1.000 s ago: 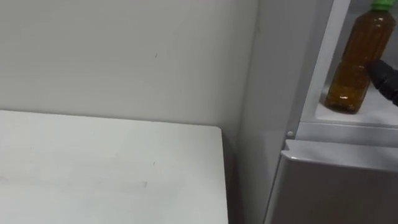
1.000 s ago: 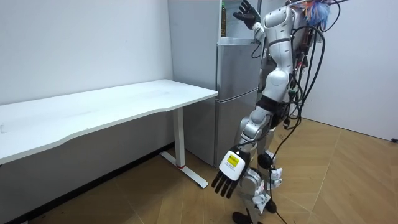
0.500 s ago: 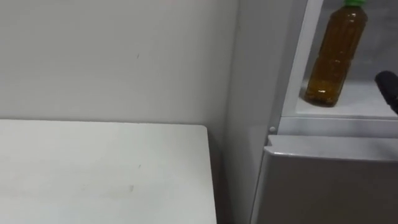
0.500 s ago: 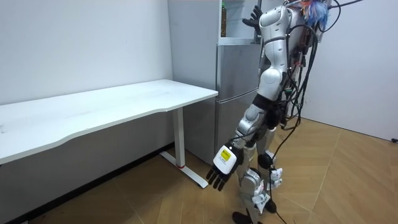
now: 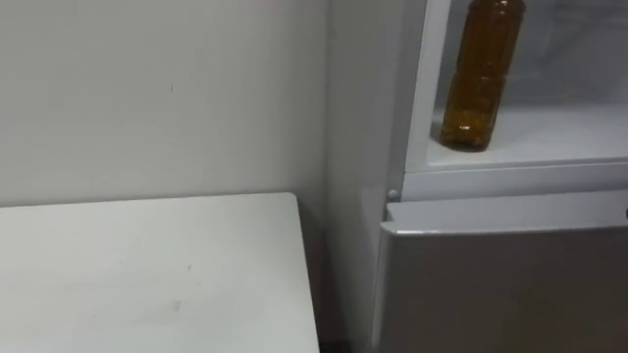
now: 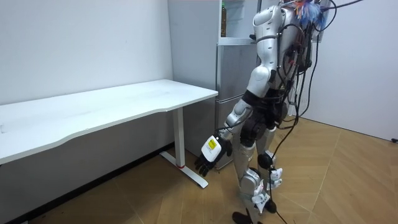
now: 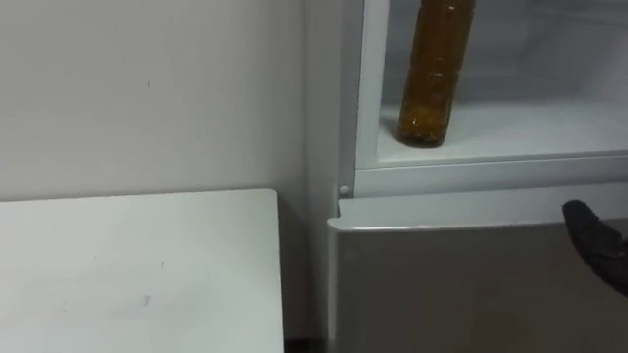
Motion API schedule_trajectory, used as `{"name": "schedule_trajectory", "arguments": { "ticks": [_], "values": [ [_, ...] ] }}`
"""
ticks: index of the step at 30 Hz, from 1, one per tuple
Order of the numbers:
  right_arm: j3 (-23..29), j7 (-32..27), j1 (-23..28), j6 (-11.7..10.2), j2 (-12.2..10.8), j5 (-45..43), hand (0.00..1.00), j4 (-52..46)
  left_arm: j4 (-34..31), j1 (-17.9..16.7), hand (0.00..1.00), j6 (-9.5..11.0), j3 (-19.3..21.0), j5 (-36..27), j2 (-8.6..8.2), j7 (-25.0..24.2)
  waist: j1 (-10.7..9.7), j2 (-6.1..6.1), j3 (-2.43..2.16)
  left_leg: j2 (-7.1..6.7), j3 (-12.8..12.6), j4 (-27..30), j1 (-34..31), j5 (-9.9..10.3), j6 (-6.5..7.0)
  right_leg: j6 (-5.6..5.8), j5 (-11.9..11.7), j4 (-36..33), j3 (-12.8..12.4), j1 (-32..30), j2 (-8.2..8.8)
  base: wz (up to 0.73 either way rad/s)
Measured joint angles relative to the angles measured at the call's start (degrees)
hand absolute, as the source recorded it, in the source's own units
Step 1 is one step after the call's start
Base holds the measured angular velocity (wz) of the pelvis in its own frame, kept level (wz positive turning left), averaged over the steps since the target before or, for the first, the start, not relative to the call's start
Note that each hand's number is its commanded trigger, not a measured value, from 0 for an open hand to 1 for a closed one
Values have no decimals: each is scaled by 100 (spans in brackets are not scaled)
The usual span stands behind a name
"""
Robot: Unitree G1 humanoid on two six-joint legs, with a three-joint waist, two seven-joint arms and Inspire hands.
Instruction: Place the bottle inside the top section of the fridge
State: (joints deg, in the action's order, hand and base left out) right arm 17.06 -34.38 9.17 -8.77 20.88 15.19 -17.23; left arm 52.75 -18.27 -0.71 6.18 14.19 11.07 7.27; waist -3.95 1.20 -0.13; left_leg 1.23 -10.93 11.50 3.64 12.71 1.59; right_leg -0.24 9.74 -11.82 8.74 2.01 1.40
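Observation:
An amber bottle (image 5: 479, 83) stands upright on the white shelf (image 5: 549, 132) of the open upper fridge compartment, near its left wall; its cap is cut off by the top edge. It shows again as the bottle (image 7: 432, 83) in the right eye view. Nothing holds it. A dark part of my right hand (image 7: 595, 245) shows at the right edge, below the shelf, in front of the closed lower door (image 7: 461, 284). My left hand (image 6: 208, 158) hangs low at knee height with relaxed fingers, holding nothing. I stand close before the fridge (image 6: 233, 68).
A white table (image 5: 147, 275) ends just left of the fridge, against the pale wall; the same table (image 6: 112, 106) runs off to the room view's left. Wooden floor lies behind me.
My right hand has drawn back from the bottle and dropped below the shelf. The bottle stays standing. The eye views have swung right, and my left arm has swung towards the table.

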Motion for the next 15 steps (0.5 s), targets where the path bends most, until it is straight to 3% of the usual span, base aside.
{"name": "schedule_trajectory", "arguments": {
  "ticks": [5, 8, 12, 15],
  "values": [
    [-5, -378, 208, 0, -189, -174, 0, 325, 17, -15, 0, 62, -197, 4, -7, 3, 27, -39, 22, -21, 6, 15, -45, 35, 3, 23, 16, 4, -10, -21, -8, -1],
    [-68, -621, 394, -188, -353, -262, 0, 607, 85, -18, 0, 91, -254, -1, -2, 149, 34, -73, 9, -18, 20, 7, -19, 38, 0, 24, 17, 28, 12, 11, -13, 1],
    [-472, -768, 787, -240, -575, -392, 0, 1221, 262, -82, 0, 111, -421, -18, -8, 294, 126, -90, 29, -3, 15, -89, 119, 44, -12, 24, 17, 39, -10, 106, -35, -3],
    [-769, -726, 802, -244, -664, -416, 0, 1944, 480, -21, 0, 123, -444, -18, -20, 363, 128, -114, 23, 5, 15, -89, 118, 45, -13, 23, 17, 34, -74, 95, -42, -6]
  ]
}}
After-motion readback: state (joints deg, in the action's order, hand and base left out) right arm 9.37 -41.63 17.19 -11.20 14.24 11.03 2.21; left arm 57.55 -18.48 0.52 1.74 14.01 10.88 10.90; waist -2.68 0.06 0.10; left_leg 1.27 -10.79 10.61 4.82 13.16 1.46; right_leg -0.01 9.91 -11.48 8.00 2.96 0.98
